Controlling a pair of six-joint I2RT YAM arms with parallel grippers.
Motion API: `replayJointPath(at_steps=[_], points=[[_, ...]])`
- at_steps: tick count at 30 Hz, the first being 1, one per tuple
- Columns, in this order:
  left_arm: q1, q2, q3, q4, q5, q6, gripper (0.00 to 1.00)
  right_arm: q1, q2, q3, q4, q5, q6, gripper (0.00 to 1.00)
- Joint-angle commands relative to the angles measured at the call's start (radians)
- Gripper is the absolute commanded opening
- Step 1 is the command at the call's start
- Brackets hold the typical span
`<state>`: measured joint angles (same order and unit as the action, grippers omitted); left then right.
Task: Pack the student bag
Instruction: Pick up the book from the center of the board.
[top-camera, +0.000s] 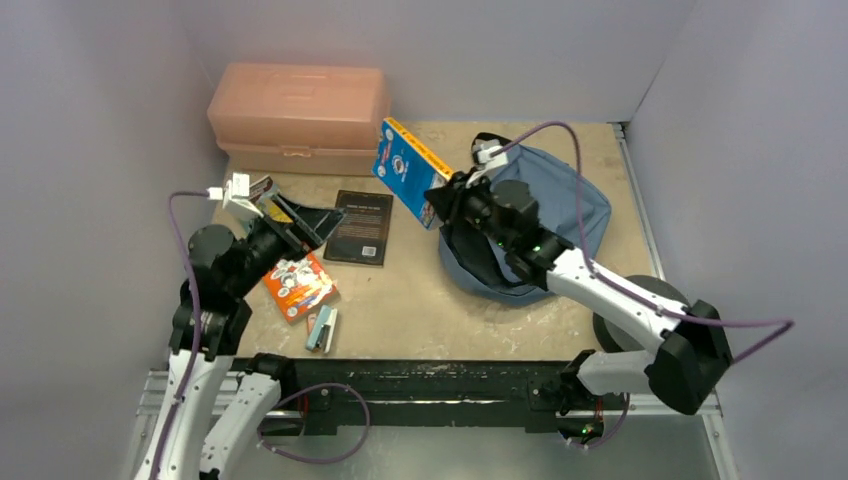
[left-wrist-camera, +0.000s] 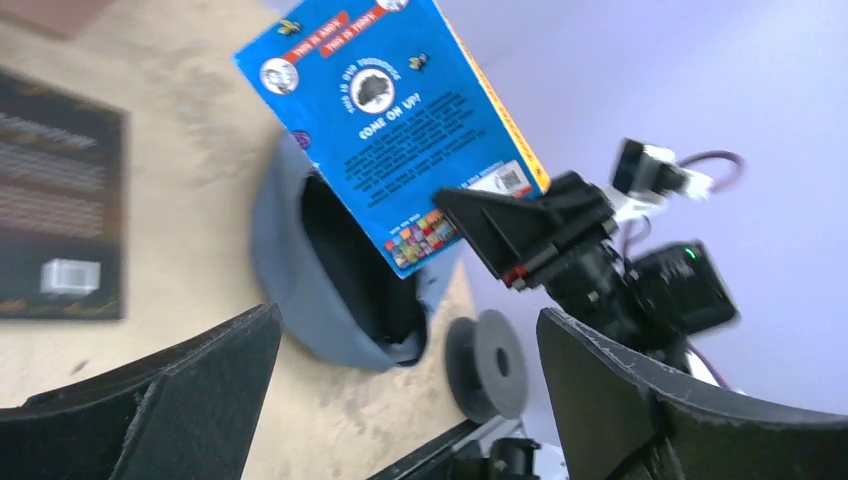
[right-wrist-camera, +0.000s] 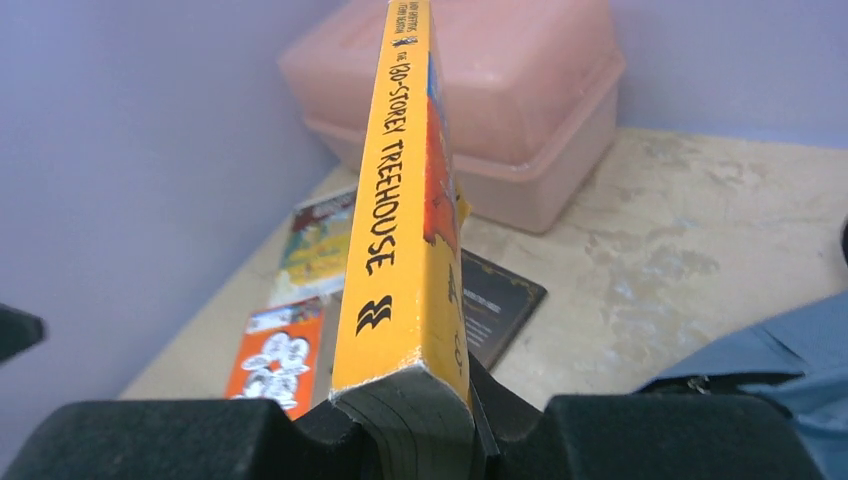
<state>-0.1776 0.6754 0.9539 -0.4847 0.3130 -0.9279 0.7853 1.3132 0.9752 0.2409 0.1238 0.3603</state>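
I observed the bag (top-camera: 575, 200) on the table (top-camera: 420, 310), far right, under the right arm. Its long axis ran near-left to far-right, mouth facing near-left. Right gripper (top-camera: 440, 205) clamped a book (top-camera: 405, 168) near the mouth. Left gripper (top-camera: 312, 225) stood wide, empty.

blue bag (top-camera: 588, 198); pink box (top-camera: 300, 105); yellow-spined book (right-wrist-camera: 400, 250)

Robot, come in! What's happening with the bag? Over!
Left tool open, empty. Right tool shut on blue book, held up near student bag. Bag mouth open, nothing seen blocking it. Over.
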Motion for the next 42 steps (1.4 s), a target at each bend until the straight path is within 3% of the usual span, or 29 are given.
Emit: replayJointPath(at_steps=[1,3,4,5,7,11,18,23,30,34,36,42], points=[[-0.003,-0.096,-0.219,0.536,0.187,-0.184,0.99,-0.122,-0.115,-0.036,0.143,-0.44,0.092,0.0],[-0.008,-0.075,-0.261,0.64,0.195,-0.268,0.98,-0.17,-0.12,-0.086,0.281,-0.544,0.155,0.0],[-0.012,-0.058,-0.264,0.671,0.195,-0.295,0.97,-0.183,-0.115,-0.112,0.371,-0.58,0.886,0.0],[-0.02,-0.038,-0.269,0.709,0.195,-0.321,0.96,-0.19,-0.1,-0.139,0.467,-0.604,1.059,0.0],[-0.046,-0.017,-0.284,0.782,0.161,-0.35,0.95,-0.193,-0.057,-0.167,0.649,-0.637,1.241,0.0],[-0.139,-0.012,-0.304,0.812,0.024,-0.308,0.97,-0.194,0.02,-0.177,0.856,-0.64,1.48,0.0],[-0.24,0.047,-0.332,0.935,-0.07,-0.303,0.98,-0.193,0.026,-0.164,0.852,-0.613,1.514,0.0],[-0.298,0.052,-0.31,0.844,-0.151,-0.295,0.98,-0.192,0.028,-0.177,0.883,-0.58,1.529,0.0],[-0.322,0.142,-0.303,0.992,-0.149,-0.35,0.95,-0.192,0.03,-0.194,0.887,-0.577,1.523,0.0],[-0.338,0.19,-0.305,1.109,-0.158,-0.355,0.77,-0.188,0.009,-0.207,0.819,-0.567,1.445,0.0],[-0.345,0.184,-0.309,1.112,-0.188,-0.341,0.64,-0.188,-0.028,-0.233,0.748,-0.539,1.388,0.0],[-0.356,0.19,-0.323,1.06,-0.244,-0.333,0.42,-0.165,-0.113,-0.267,0.578,-0.45,1.242,0.0]])
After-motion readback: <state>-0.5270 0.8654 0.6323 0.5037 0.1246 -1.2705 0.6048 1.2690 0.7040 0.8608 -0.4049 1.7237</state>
